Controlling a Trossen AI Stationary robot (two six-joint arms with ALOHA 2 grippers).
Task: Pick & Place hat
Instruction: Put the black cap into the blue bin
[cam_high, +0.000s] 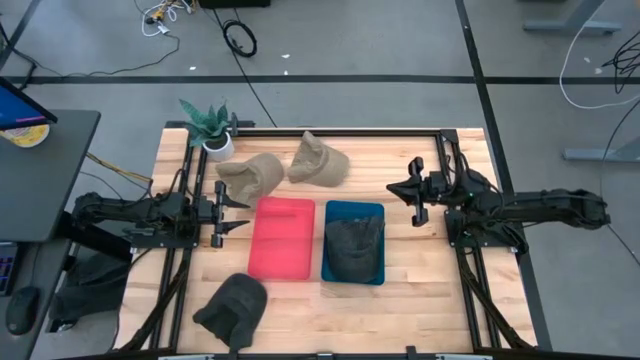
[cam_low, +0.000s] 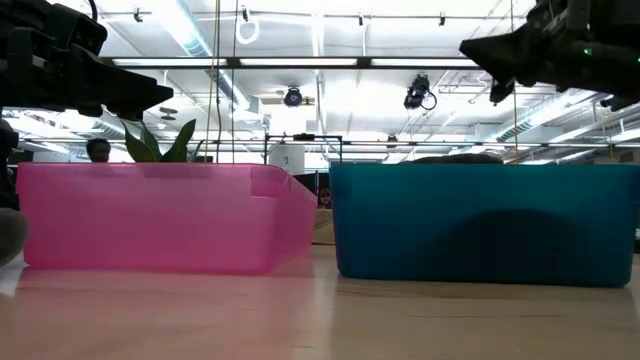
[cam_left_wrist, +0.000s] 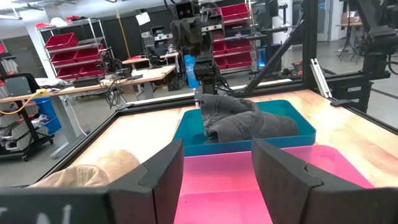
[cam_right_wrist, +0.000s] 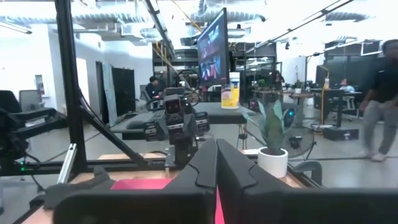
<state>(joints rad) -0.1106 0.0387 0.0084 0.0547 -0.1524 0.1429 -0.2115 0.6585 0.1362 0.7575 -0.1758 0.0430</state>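
Potted plant (cam_high: 210, 128) and tan hats (cam_high: 250, 175) flank left hand (cam_high: 237, 214), fingers apart; right hand (cam_high: 397, 188) together.

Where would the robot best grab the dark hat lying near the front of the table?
Probably the dark hat by its rounded crown, coming straight down from above: it lies alone on bare table, soft and crumpled, with fabric folds to pinch. The left gripper is nearer.

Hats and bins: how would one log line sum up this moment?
grey hat in blue bin | pink bin holds nothing | left gripper open | right gripper shut
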